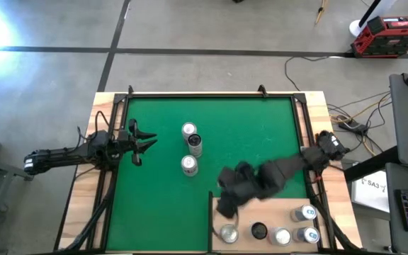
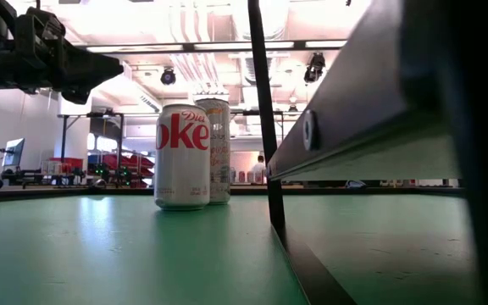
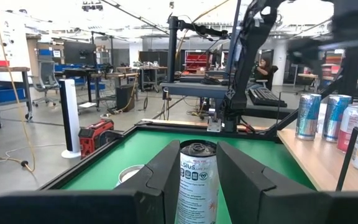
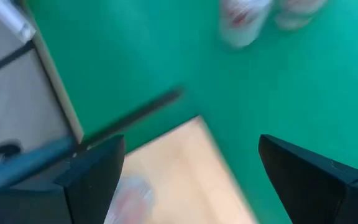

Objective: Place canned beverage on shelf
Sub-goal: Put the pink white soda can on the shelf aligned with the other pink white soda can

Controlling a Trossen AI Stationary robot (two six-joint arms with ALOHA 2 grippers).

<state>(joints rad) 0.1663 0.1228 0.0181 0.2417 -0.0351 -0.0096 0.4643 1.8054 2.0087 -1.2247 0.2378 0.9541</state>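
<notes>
- High view: the pale tan plywood shelf (image 1: 289, 212) lies flat at the near right corner of the green felt-like mat (image 1: 161, 205) that covers the desk. Five drink cans (image 1: 281, 236) stand on it in a loose row along its near edge. Three more silver drink cans (image 1: 189, 165) stand in a short line near the mat's middle, well apart from the shelf. The right pincer (image 1: 227, 206) hangs over the shelf's far left corner. The left pincer (image 1: 144, 142) waits at the mat's left side, fingers slightly parted, pointing toward the three cans.
- Low view: a white Diet Coke can (image 2: 182, 156) stands upright on the mat, with a pale slim can (image 2: 217, 149) just behind it.
- Left wrist view: the left pincer's dark fingers (image 3: 160, 177) are parted, holding nothing; a dark-topped slim can (image 3: 197, 180) shows between them, farther off. Several cans stand on the shelf (image 3: 312, 155) beyond.
- Right wrist view: the right pincer's fingers (image 4: 92, 171) are wide apart and empty above the shelf's corner (image 4: 179, 168), where plywood meets mat.
</notes>
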